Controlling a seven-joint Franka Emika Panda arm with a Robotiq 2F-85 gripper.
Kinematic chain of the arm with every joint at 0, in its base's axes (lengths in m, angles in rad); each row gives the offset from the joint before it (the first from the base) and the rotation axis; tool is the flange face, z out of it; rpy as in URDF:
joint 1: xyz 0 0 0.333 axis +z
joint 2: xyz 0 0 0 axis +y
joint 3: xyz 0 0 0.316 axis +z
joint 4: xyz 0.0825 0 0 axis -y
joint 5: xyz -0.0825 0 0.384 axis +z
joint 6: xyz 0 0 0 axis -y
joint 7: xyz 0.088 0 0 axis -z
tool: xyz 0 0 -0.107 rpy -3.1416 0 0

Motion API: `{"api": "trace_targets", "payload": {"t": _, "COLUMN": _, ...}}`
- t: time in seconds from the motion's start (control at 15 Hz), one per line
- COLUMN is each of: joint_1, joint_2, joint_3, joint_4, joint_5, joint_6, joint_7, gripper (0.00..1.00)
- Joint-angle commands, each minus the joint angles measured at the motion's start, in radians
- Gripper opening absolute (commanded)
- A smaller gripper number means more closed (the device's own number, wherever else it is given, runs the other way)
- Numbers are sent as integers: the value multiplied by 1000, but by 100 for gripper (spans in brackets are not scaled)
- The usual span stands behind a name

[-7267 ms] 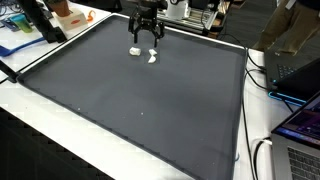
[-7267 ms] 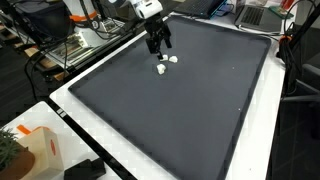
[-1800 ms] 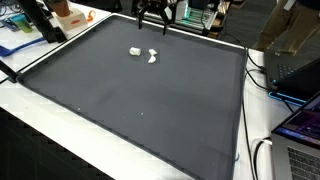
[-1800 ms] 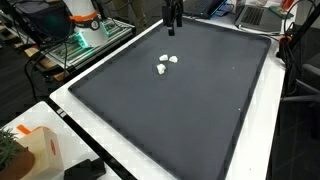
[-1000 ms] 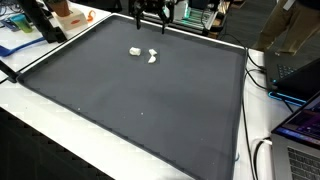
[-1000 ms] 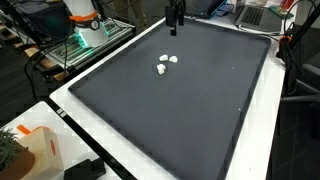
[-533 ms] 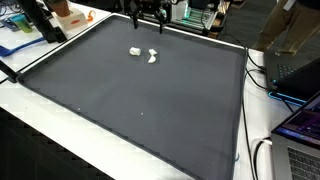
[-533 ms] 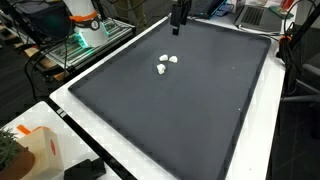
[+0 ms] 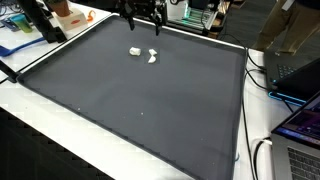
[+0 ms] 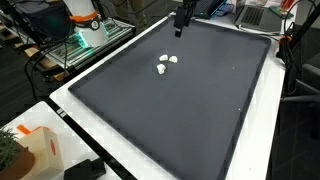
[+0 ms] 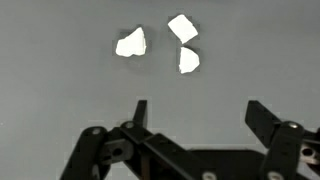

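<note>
The gripper is matte black, with two flat-tipped fingers carried on jointed linkage bars pinned by round pivots. In both exterior views it appears uniformly dark, though finer detail is too small to tell.

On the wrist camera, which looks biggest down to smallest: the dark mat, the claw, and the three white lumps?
1. dark mat, filling the view.
2. gripper, enlarged by nearness to the camera.
3. left lump, top lump, lower right lump: about alike, too close to rank.
</note>
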Motion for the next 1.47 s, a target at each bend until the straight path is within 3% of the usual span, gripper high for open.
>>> {"api": "trace_targets", "payload": {"t": 0.0, "joint_1": 11, "joint_2": 61, "joint_3": -23, "joint_4": 81, "joint_5": 15, "joint_6": -100, "joint_7": 16, "gripper": 100}}
{"api": "trace_targets", "payload": {"t": 0.93, "joint_1": -11, "joint_2": 490, "joint_3": -84, "joint_4": 640, "joint_5": 95, "joint_6": -554, "joint_7": 66, "gripper": 100}}
{"api": "trace_targets", "payload": {"t": 1.4, "joint_1": -9, "joint_2": 662, "joint_3": -88, "joint_4": 872, "joint_5": 116, "joint_6": -696, "joint_7": 91, "gripper": 100}}
